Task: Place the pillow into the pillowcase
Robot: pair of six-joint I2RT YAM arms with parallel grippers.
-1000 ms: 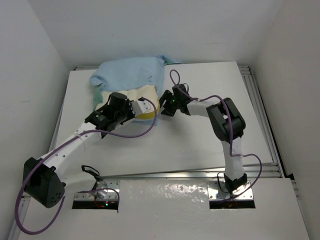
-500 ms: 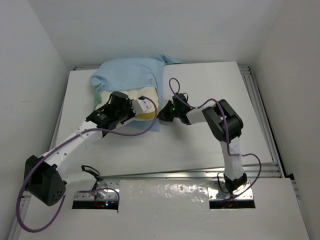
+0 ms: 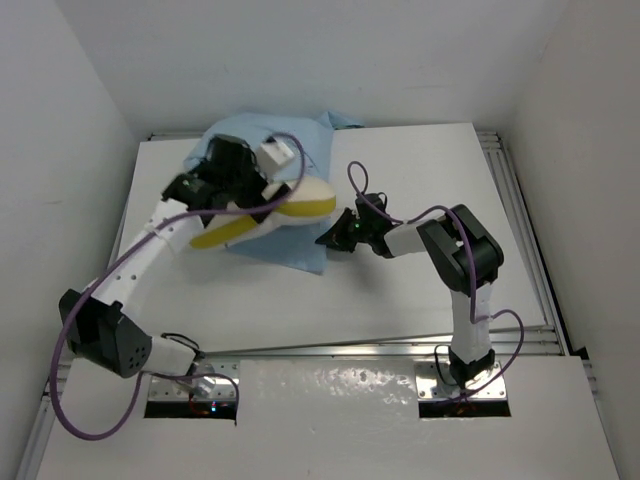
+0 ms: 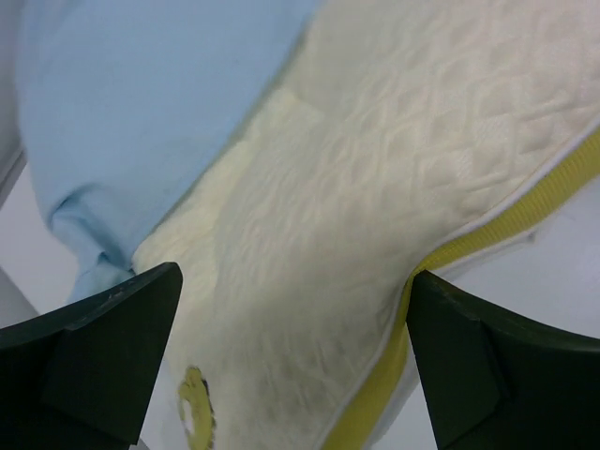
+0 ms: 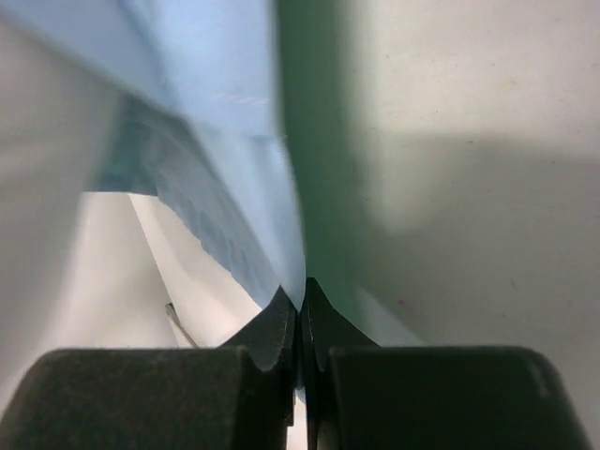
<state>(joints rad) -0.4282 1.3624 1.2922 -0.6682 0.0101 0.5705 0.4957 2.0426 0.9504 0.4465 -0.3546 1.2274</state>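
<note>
- The left gripper (image 4: 292,277) is open and not holding the pillow (image 3: 298,202). Its fingers (image 4: 103,347) are standing wide apart, and the pillow is lying beyond them.
- In the top view the pillow is sitting tilted over the far left part of the worktop (image 3: 400,300). Its long axis is running from lower left to upper right, and its yellow edge band (image 3: 228,233) is facing the camera.
- The left wrist view is showing the quilted cream face, with a small round yellow-green logo (image 4: 195,412) close to the left-hand finger.
- The pillowcase (image 3: 283,250) is lying under and behind the pillow with its light blue side showing. It is bunching up toward the far wall, and one flap is spreading flat on the worktop at the pillow's near right.
- In the left wrist view, blue fabric is overlapping the far left corner of the pillow. I cannot tell how far the pillow is reaching inside.
- The right gripper (image 5: 300,292) is pressed together and pinching a thin edge of the blue fabric between its tips.
- In the top view this gripper is sitting low at the right corner of the flat flap, just right of the pillow.
- The right arm (image 3: 455,245) is reaching leftward, low across the worktop.
</note>
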